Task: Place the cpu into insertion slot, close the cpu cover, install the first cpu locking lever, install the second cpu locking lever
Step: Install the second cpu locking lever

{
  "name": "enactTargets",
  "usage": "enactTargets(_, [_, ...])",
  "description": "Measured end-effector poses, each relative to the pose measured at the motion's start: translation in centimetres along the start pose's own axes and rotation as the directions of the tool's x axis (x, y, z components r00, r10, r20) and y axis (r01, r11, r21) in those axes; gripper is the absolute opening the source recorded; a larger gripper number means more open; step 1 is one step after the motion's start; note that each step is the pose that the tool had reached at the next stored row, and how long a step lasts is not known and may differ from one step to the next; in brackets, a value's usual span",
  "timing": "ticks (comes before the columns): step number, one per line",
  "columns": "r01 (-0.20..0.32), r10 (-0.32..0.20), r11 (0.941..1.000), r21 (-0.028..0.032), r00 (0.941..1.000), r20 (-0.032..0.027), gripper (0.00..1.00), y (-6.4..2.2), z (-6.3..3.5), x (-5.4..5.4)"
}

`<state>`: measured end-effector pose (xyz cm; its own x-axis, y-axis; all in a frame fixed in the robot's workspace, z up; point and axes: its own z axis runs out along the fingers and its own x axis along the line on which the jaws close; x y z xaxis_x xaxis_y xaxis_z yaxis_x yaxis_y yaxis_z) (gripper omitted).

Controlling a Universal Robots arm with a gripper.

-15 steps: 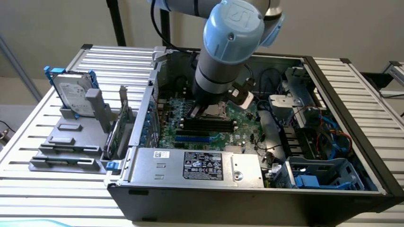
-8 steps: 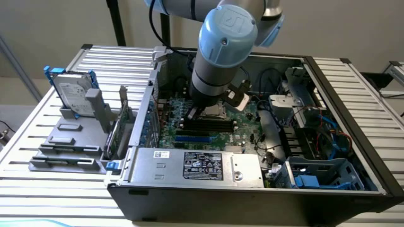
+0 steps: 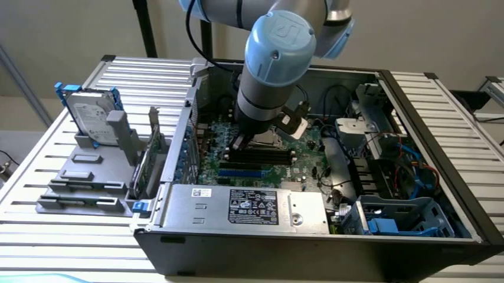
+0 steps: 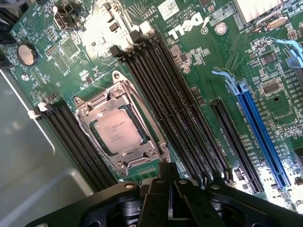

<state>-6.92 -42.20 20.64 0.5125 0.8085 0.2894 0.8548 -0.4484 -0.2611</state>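
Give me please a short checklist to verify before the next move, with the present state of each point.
1. The cpu lies in the insertion slot: ok.
2. The cpu cover is down around the chip: ok.
3. Both locking levers fastened: cannot tell.
4. The gripper is shut and holds nothing: ok.
5. Gripper stands clear of the socket, beside the memory slots: ok.

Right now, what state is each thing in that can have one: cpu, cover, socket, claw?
cpu: seated flat in the socket, silvery top facing up.
insertion slot: occupied by the cpu.
cpu cover: down over the socket, framing the cpu through its cut-out.
claw: shut, holding nothing, beside the socket's edge.
memory slots: empty, no modules fitted.
computer case: side open, lying on the table.
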Motion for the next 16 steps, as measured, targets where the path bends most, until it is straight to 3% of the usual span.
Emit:
enactTargets(3, [0.000, 0.000, 1.0000, -0.0021, 1.0000, 0.0026, 0.11, -0.20, 0.26, 0.22])
enactTargets(9, [-0.001, 0.001, 0.9999, -0.0106, 0.9999, 0.0150, 0.11, -0.19, 0.50, 0.24])
enactTargets(16, [-0.001, 0.001, 0.9999, -0.0131, 0.9998, 0.0191, 0.11, -0.11, 0.86, 0.12])
